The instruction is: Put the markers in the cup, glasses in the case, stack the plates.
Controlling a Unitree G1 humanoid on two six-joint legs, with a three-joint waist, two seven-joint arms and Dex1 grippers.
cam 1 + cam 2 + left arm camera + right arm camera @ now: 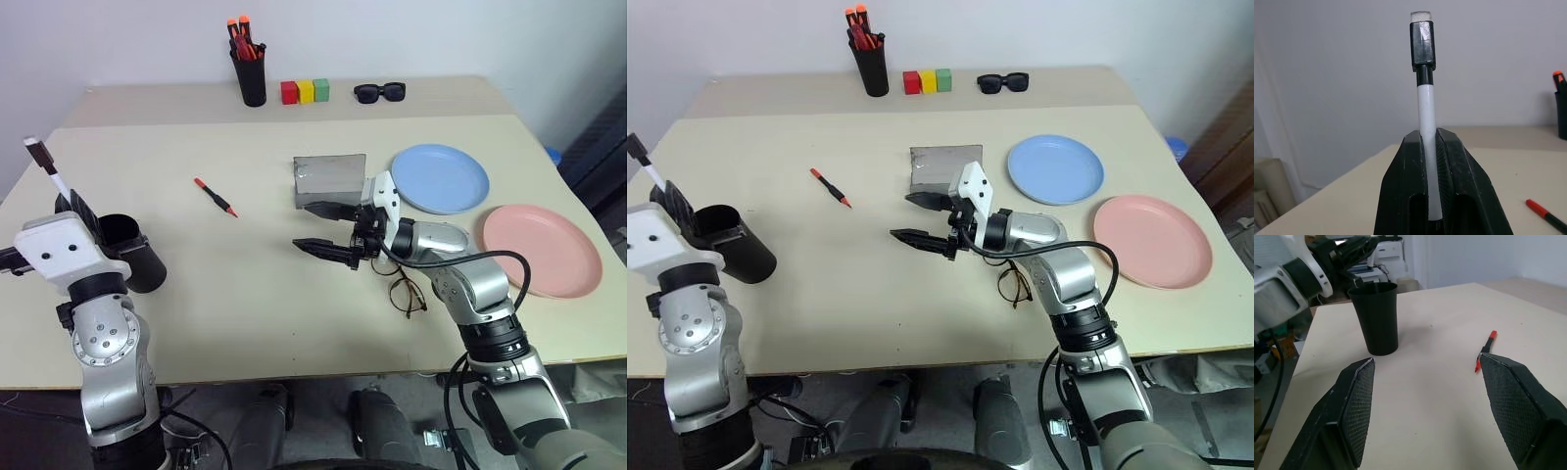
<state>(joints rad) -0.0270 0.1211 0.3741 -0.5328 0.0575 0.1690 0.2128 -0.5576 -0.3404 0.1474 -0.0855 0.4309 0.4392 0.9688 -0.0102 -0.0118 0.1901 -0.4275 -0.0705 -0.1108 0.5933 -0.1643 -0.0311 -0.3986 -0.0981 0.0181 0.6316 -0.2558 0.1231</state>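
The beige table (pixel 245 284) carries the whole work set. At its right edge lies the salmon pink plate (pixel 541 250), with the light blue plate (pixel 441 177) just beyond it toward the far side; they lie side by side, not stacked. The grey glasses case (pixel 329 178) stands open near the table's middle, and the wire-framed glasses (pixel 409 295) lie nearer the robot, outside the case, partly under the right arm. The wide black cup (pixel 134 253) stands at the near left, just beside the left gripper (pixel 1429 147), whose fingers are clamped on the white marker (pixel 1426 112). That marker's long axis runs steeply upward out of the fingers, black cap uppermost and tilted to the far left, and it is held above the table beside the cup, not inside it. The red-orange marker (pixel 215 197) lies flat left of the case, its axis diagonal, red tip toward the near right. The right gripper (pixel 333 229) hangs above the table in front of the case with its fingers wide apart, empty, pointing left. The step in hand appears to be dropping the white marker: in my judgement the wrist should tip the marker's lower end over the cup's mouth, centre it inside the rim, and release only then, without knocking the cup.
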